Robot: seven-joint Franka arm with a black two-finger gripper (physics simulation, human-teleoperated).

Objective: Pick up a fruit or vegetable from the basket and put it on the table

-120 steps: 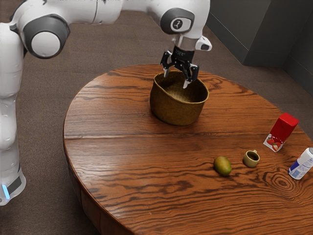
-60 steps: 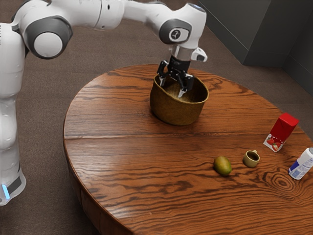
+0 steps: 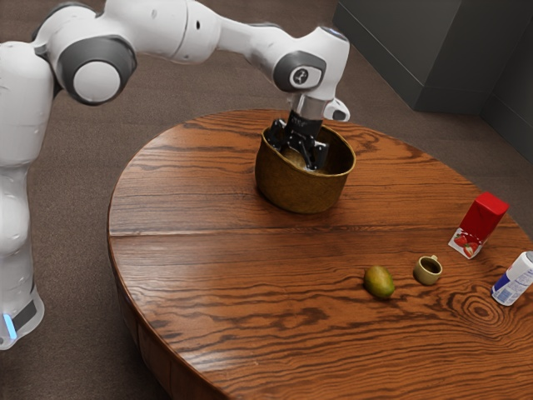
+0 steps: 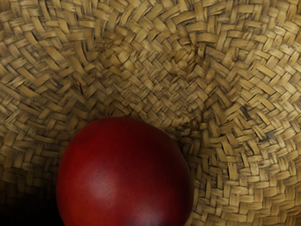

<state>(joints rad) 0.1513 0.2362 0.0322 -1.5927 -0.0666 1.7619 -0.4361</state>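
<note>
Robot arm at a round wooden table (image 3: 241, 292), with clock directions in the exterior view read from the basket as the dial's centre and twelve o'clock toward that view's upper edge. The arm (image 3: 158, 29), its base at eight o'clock, passes along the exterior view's upper left and descends from twelve o'clock into the mouth of the woven basket (image 3: 296, 190). The gripper (image 3: 300, 150) is spread, its black finger linkages standing wide apart within the rim; the fingertips are hidden by the basket wall. The task's thing, a round red fruit or vegetable (image 4: 124, 172), lies inside the basket, just under the hand, against the herringbone weave (its skin is smooth, with a soft pale sheen); whether a fingertip touches it cannot be told. On the tabletop, a green mango-like fruit (image 3: 379, 282) rests at five o'clock, well apart from the basket. Near it, between four and five o'clock, stands a small yellowish mug (image 3: 426, 271), handle turned to its own one o'clock; the two do not touch. A red carton (image 3: 481, 221) with a strawberry print at its foot stands upright between three and four o'clock. A white and blue can (image 3: 512, 280), partly cut off by the exterior view's right edge, stands upright at four o'clock, apart from the mug and carton.
</note>
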